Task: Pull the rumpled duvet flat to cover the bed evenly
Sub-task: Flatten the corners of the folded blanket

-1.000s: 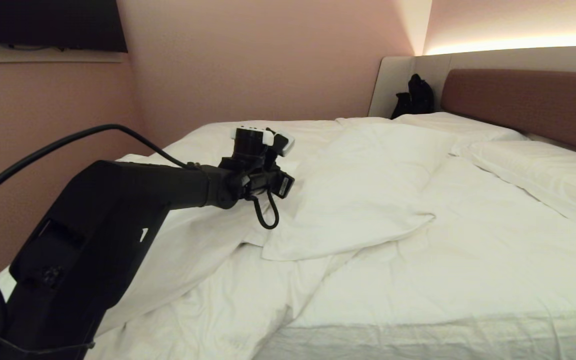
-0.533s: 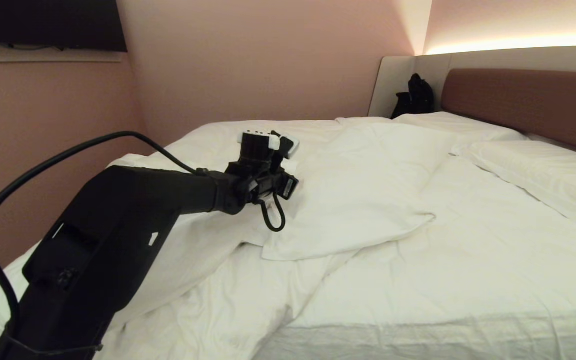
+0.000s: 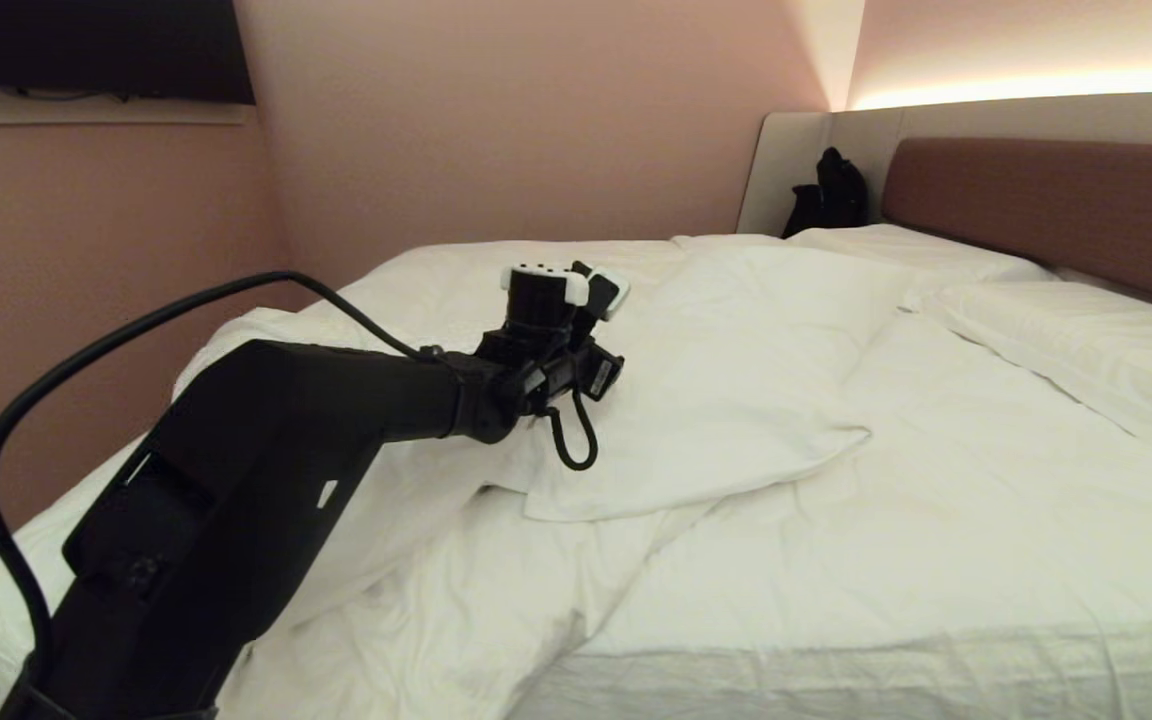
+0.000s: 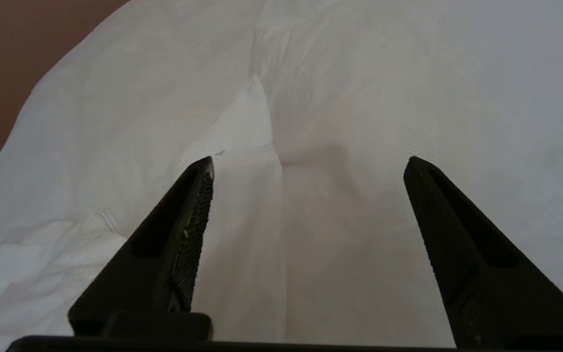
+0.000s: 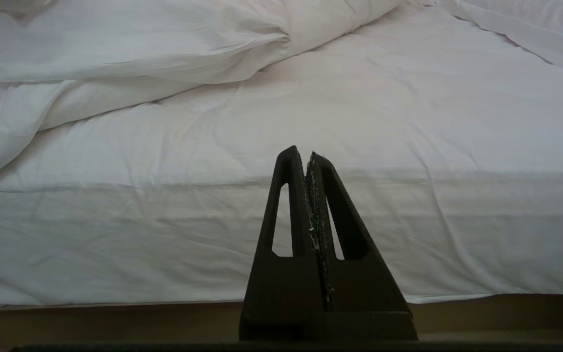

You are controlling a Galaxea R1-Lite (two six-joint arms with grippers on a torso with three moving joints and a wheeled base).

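Observation:
The white duvet (image 3: 716,400) lies rumpled on the bed (image 3: 836,670), bunched on its left half with a corner flap folded back toward the middle. A stretch hangs over the near left edge. My left arm (image 3: 336,410) reaches over this heap. In the left wrist view my left gripper (image 4: 309,164) is open wide just above the duvet (image 4: 340,98), with nothing between its fingers. My right gripper (image 5: 308,156) is shut and empty, low beside the mattress side (image 5: 115,234), outside the head view. The bunched duvet (image 5: 115,44) shows beyond it.
Two white pillows (image 3: 1066,340) lie against the reddish-brown headboard (image 3: 1056,200) at the right. A black bag (image 3: 831,195) sits in the far corner by the grey surround. A pink wall (image 3: 86,260) runs close along the bed's left side, with a dark screen (image 3: 96,45) mounted on it.
My left arm has swung to the right and a little farther over the bed, toward the folded flap. The duvet lies as it did.

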